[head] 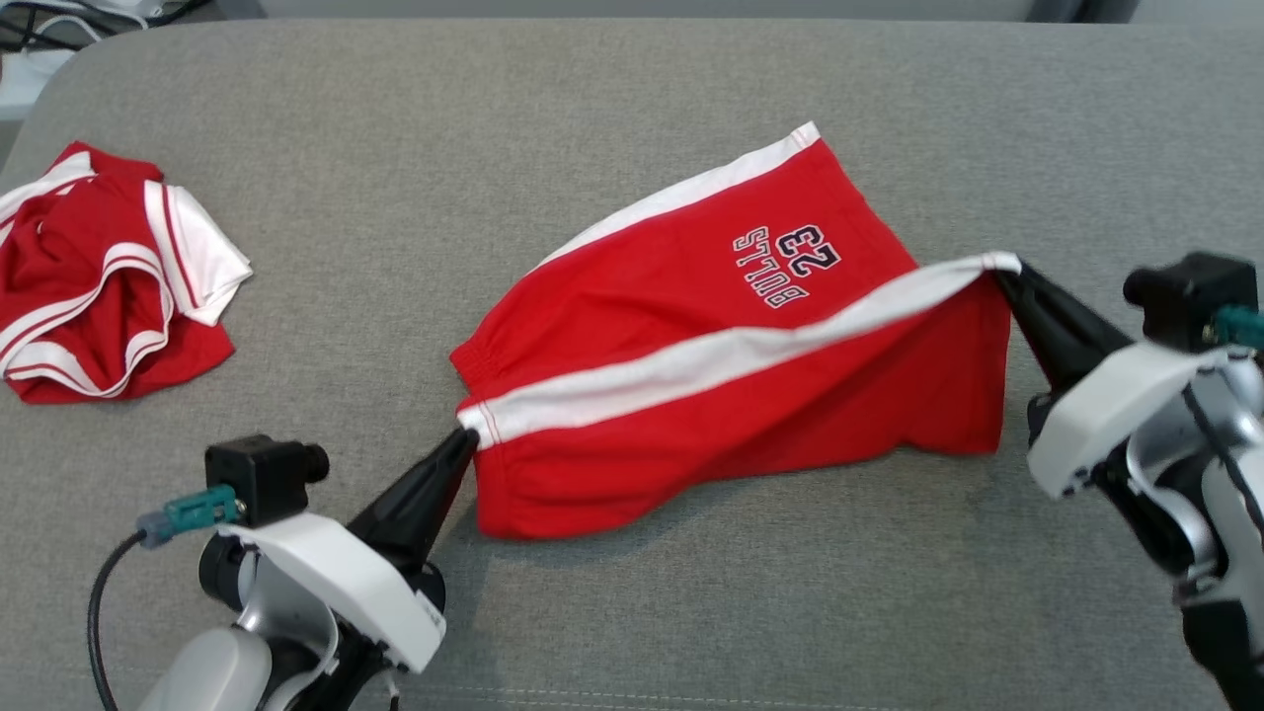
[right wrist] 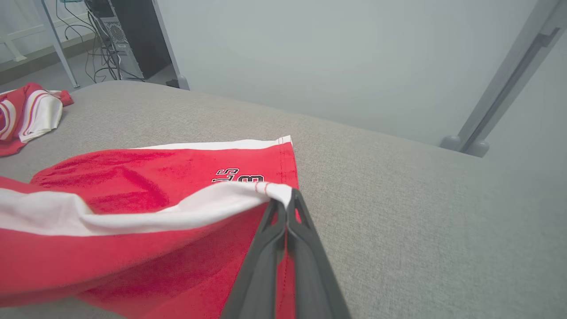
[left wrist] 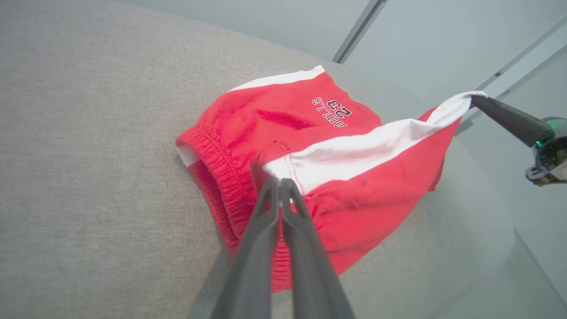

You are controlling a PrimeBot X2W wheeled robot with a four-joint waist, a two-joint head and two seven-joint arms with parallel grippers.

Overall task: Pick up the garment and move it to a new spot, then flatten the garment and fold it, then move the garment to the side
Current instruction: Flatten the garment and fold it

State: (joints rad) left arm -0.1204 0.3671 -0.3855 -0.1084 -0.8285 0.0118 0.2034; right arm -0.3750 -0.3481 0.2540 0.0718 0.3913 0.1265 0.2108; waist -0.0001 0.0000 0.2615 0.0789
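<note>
Shorts (head: 691, 326), one pair, in left tool (head: 464, 439), right tool (head: 1002, 276), one crumpled garment (head: 99, 276)

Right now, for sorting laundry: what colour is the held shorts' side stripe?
White stripe on red shorts, clearest in the head view.

Grey cushion surface (head: 632, 99): open room beyond the red shorts (head: 711, 395) and along the near edge. The shorts, stretched and partly raised between left gripper (head: 466, 437) and right gripper (head: 1001, 274), bar the centre. Crumpled red-and-white garment (head: 99, 286) occupies the far left; a passable lane separates it from the shorts.
</note>
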